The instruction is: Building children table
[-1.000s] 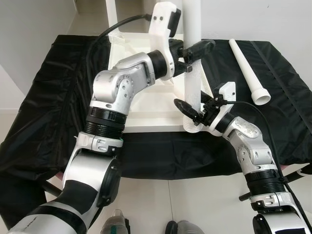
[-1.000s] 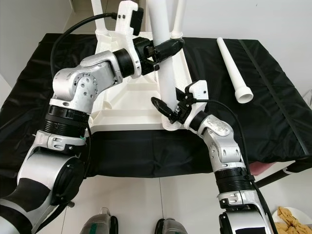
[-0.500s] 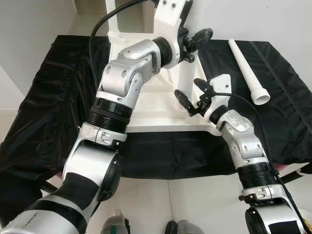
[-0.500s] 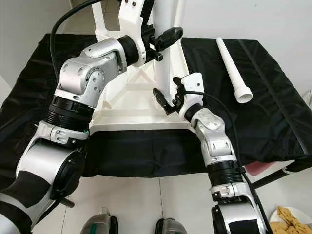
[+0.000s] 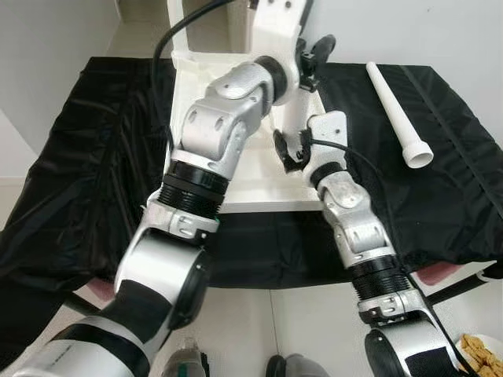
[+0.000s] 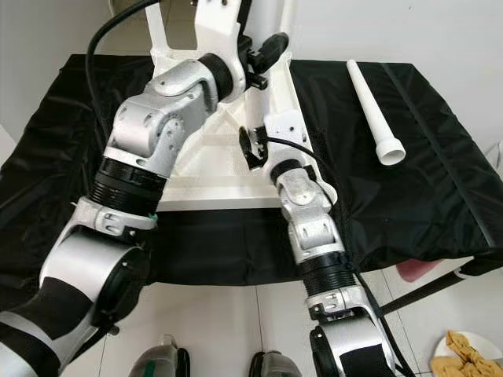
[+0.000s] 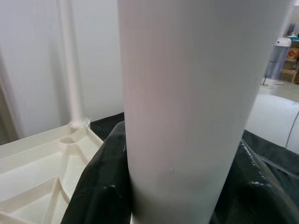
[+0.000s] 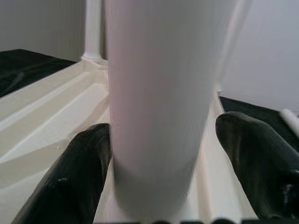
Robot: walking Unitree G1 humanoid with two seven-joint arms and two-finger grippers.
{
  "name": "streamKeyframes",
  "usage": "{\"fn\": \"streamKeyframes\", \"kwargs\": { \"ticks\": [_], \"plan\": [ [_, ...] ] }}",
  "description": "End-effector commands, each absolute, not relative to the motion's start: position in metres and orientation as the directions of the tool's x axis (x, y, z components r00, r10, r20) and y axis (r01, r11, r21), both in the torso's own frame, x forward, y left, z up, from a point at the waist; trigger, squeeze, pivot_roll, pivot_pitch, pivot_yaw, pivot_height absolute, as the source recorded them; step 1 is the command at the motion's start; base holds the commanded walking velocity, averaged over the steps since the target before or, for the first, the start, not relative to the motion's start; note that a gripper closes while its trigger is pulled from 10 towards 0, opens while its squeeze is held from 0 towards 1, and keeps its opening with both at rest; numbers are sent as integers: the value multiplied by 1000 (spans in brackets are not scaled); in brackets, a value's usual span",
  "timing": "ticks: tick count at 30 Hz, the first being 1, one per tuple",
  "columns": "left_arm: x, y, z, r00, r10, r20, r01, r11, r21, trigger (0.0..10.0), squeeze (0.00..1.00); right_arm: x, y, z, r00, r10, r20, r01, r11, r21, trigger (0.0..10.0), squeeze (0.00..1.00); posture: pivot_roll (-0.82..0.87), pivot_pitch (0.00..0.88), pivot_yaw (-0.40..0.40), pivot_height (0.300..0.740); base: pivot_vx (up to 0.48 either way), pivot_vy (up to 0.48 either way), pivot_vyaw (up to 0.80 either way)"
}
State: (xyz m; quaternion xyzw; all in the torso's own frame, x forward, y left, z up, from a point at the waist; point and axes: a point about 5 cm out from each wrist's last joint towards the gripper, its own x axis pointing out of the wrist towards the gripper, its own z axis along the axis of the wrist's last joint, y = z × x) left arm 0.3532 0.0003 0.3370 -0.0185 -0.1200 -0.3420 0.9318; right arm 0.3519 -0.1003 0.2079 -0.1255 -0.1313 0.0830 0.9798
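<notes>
Table leg (image 6: 263, 94), clamped high by the left pincer (image 6: 259, 59) and loosely straddled low by the open right pincer (image 6: 255, 145), could tilt and jam in the upturned tabletop (image 6: 204, 169) socket.

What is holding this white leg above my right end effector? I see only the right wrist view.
Observer: The left end effector grips the same table leg higher up, and both of its fingers press on it.
Operator: Is any leg lying loose, not yet mounted?
Observer: Yes, one spare leg lies on the black cloth, to the robot's right of the upturned tabletop.
</notes>
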Motion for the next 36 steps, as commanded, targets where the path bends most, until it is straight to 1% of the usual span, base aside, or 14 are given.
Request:
{"fn": "streamKeyframes", "kwargs": {
  "ticks": [1, 4, 8, 13, 18, 24, 27, 36],
  "plan": [
    [351, -2, 347, 757, -595, 271, 606, 794, 48, 10000, 0, 354, -102, 202, 967, 132, 216, -72, 962, -265, 10000, 0, 48, 35, -14, 740, 0, 0, 0],
    [349, -5, 348, 755, -594, 276, 609, 792, 39, 10000, 0, 354, -103, 200, 974, 80, 214, -20, 963, -269, 10000, 0, 48, 32, -13, 740, 0, 0, 0],
    [347, -8, 348, 753, -596, 280, 611, 791, 41, 10000, 0, 354, -103, 198, 975, 49, 216, 10, 964, -267, 10000, 0, 50, 30, -14, 740, 0, 0, 0],
    [346, -10, 351, 758, -585, 288, 599, 799, 44, 10000, 0, 356, -100, 195, 976, -40, 215, 94, 965, -246, 10000, 0, 49, 32, -12, 740, 0, 0, 0],
    [346, -11, 351, 756, -588, 289, 603, 796, 41, 10000, 0, 357, -99, 196, 972, -65, 226, 127, 953, -275, 10000, 0, 48, 34, -12, 740, 0, 0, 0],
    [345, -13, 352, 748, -595, 294, 614, 789, 36, 10000, 0, 357, -92, 199, 971, -37, 234, 100, 960, -260, 10000, 0, 49, 32, -13, 740, 0, 0, 0],
    [345, -13, 352, 746, -597, 294, 615, 787, 37, 10000, 0, 357, -91, 201, 967, -38, 250, 110, 953, -282, 10000, 0, 49, 32, -13, 740, 0, 0, 0],
    [344, -16, 352, 739, -607, 291, 626, 779, 36, 10000, 0, 359, -90, 205, 965, -51, 257, 119, 959, -256, 10000, 0, 49, 36, -10, 740, 0, 0, 0]
  ]
}}
